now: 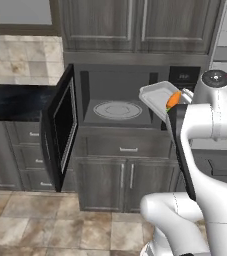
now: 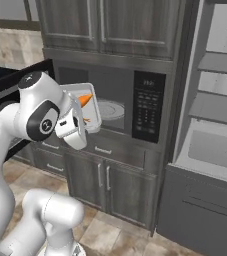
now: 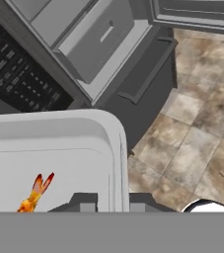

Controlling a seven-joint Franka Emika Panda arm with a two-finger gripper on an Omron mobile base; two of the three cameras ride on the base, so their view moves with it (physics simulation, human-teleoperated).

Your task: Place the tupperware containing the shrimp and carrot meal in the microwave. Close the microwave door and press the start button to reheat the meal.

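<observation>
The pale tupperware (image 1: 154,96) hangs steeply tilted in front of the right half of the open microwave (image 1: 116,95), level with its cavity. My gripper (image 3: 112,204) is shut on its rim, one fingertip (image 3: 84,202) inside the wall and one outside. The orange carrot (image 1: 172,100) lies up from the tray's low edge. In the right base view the tupperware (image 2: 83,106) holds the carrot (image 2: 86,99) and a shrimp (image 2: 87,120). A shrimp (image 3: 35,192) lies on the tray floor (image 3: 49,148). The microwave door (image 1: 60,127) is swung wide open to the left. The white turntable plate (image 1: 117,110) is bare.
The keypad panel (image 2: 147,107) is right of the cavity. Wood-grain cabinet doors (image 1: 135,25) are above, with a drawer (image 1: 128,146) and lower cabinets (image 1: 120,182) below. Grey open shelves (image 2: 217,100) stand at the right. A black counter (image 1: 15,102) runs to the left over tiled floor (image 1: 45,225).
</observation>
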